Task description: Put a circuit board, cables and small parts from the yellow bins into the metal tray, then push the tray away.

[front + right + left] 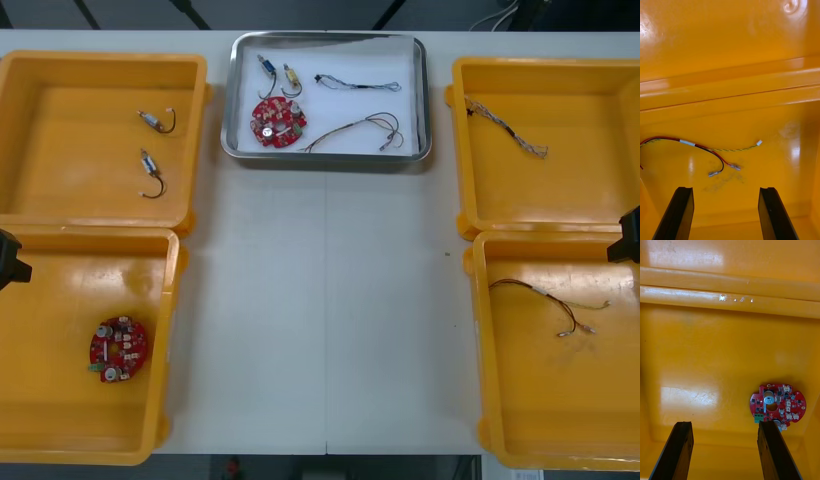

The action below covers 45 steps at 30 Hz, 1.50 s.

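Note:
The metal tray [426,100] stands at the table's far middle, white inside. In it lie a red circuit board [278,121], two small metal parts [278,78], a blue and white cable [360,83] and a red, black and yellow cable [355,130]. My left gripper [725,425] hangs open over the near left yellow bin [60,440], with a second circuit board [777,407] just beyond one finger. My right gripper [725,191] is open above the near right bin [500,420], where a red and yellow cable [711,152] lies a little past the fingertips.
The far left bin [100,65] holds two small metal parts [155,150]. A twisted cable [505,127] lies in the far right bin [470,150]. Bare table runs between the bins in front of the tray.

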Tool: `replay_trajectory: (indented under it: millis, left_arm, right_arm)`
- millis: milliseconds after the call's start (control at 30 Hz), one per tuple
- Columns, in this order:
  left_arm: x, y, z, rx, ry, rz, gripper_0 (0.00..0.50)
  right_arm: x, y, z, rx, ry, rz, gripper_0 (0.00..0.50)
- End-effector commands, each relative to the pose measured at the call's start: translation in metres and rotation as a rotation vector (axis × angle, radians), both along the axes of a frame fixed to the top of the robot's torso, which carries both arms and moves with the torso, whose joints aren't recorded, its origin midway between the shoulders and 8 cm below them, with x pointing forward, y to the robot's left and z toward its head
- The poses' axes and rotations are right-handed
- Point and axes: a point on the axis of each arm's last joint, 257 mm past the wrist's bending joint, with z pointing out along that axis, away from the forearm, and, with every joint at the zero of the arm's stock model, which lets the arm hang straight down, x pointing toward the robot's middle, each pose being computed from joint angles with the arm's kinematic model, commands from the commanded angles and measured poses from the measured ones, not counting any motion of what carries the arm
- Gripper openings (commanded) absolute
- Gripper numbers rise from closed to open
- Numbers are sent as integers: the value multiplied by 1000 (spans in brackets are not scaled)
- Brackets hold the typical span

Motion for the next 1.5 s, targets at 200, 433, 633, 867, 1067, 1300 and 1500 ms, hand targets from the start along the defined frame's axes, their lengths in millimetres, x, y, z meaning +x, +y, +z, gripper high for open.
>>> replay_trajectory:
  millis: [200,433,633,867,1067,1300,1500]
  left_arm:
    - [2,12,15,69,-24,-42,500]
    - [2,12,15,69,-24,-42,500]
    - [2,12,15,69,-24,-42,500]
    - [2,12,15,69,-24,-42,500]
    - [2,12,15,69,-24,-42,500]
    - [2,12,15,69,-24,-42,500]
    - [2,12,15,69,-24,-42,500]
  right_arm:
    - [5,-6,27,-97,-85,95,500]
    - [5,-5,27,-99,-88,101,500]
    - [5,-5,27,-99,-88,101,500]
    - [5,-5,27,-99,-88,101,500]
    - [5,-5,27,-99,-88,101,500]
    - [5,-5,27,-99,-88,101,500]
    - [5,-5,27,-99,-88,101,500]
